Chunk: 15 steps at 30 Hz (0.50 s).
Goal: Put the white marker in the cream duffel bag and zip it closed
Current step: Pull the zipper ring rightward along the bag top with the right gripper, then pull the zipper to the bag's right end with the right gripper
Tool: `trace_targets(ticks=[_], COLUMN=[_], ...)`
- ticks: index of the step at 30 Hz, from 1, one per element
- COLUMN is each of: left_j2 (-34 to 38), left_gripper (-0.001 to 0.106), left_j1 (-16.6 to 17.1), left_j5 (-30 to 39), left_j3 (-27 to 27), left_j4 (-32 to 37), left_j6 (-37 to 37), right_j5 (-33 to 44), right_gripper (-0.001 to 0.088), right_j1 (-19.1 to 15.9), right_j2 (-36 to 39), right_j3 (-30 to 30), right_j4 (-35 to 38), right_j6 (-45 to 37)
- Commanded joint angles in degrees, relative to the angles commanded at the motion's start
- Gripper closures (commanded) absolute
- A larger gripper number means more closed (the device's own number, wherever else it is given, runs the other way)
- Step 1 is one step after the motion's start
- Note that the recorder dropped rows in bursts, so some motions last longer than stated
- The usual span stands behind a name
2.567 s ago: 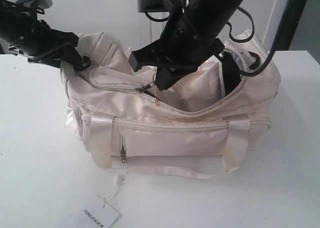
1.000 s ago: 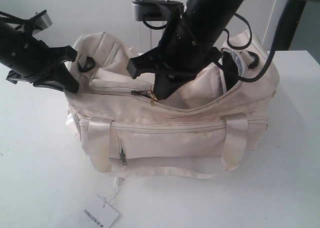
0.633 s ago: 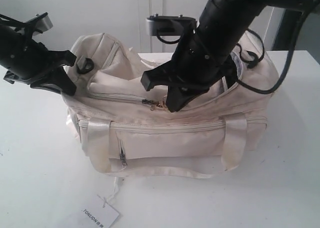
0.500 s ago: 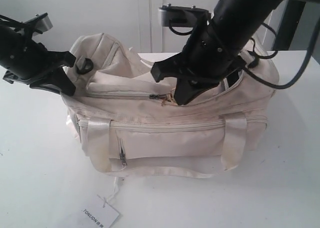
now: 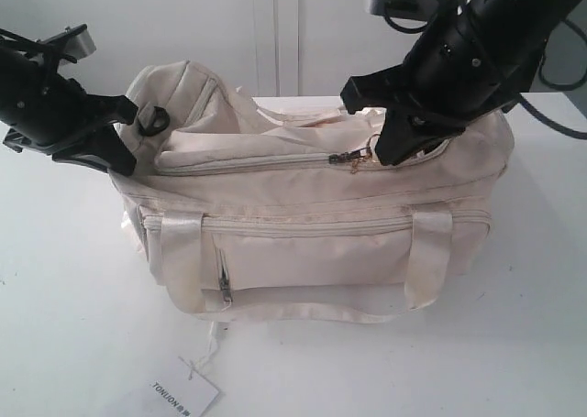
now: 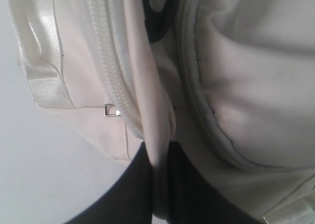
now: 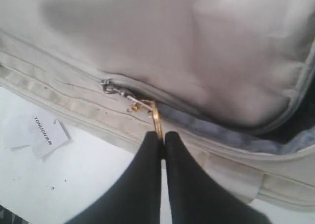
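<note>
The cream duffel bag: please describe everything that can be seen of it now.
The large soft cream fabric duffel bag lies on the white table. It has shiny cream strap handles, a closed front zip pocket and a black ring. Its top zipper is closed up to the slider; beyond it a dark gap shows. The right tool pinches the gold pull ring; the left tool pinches a fabric fold at the other end. A white paper tag lies beside it on a string.

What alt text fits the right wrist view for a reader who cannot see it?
The right gripper, jaws shut, pinches the gold zipper pull of the cream duffel bag, whose top is partly unzipped, showing dark lining. A printed paper tag lies on the white table beside the bag.
</note>
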Motion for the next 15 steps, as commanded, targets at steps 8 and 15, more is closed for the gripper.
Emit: trace_targets(ticks=[8,15], left_j2=[0.0,0.0], left_gripper=[0.105,0.105], left_j1=[0.0,0.0], left_j5=[0.0,0.0], left_j3=[0.0,0.0], left_j4=[0.5,0.5], left_j6=[0.0,0.0], right_j5=[-0.1,-1.1], right_gripper=[0.0868,0.0868], right_j1=[-4.7,-9.1], right_j2=[-0.8,-1.5], right_j3=[0.0,0.0], right_j4=[-0.1,-0.1], right_j6=[0.0,0.0])
